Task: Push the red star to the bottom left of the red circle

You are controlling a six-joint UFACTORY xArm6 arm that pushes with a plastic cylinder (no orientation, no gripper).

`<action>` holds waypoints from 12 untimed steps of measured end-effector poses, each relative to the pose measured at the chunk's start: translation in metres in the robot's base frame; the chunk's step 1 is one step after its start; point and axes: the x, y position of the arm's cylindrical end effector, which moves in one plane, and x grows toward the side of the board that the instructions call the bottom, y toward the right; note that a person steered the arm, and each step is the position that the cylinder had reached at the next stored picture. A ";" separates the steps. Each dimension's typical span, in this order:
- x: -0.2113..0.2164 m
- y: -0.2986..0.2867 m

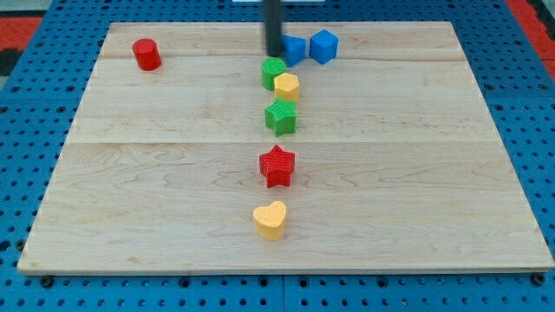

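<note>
Item: red star-shaped block (277, 165), board centre, just below the middle; untouched. Target: red round cylinder block (146, 54), top-left corner of the pale wooden board (130, 191).

Tool: dark rod, my tip (274, 53) at the view's top, beside the blue block pair (310, 47), just above the green round block (273, 72). No fingers fitted; open or shut does not apply.

Also present: yellow hexagonal block (287, 86), green star-like block (281, 116), yellow heart block (270, 219).

Step, as judged: approach not yet begun. Next move calls for rounding the central column to the star's lower right, then pushing up-left.

Room: left half open; stop short of the left edge.
</note>
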 end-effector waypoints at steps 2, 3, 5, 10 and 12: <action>0.137 0.010; 0.197 -0.045; 0.239 -0.003; 0.251 -0.224; 0.280 -0.276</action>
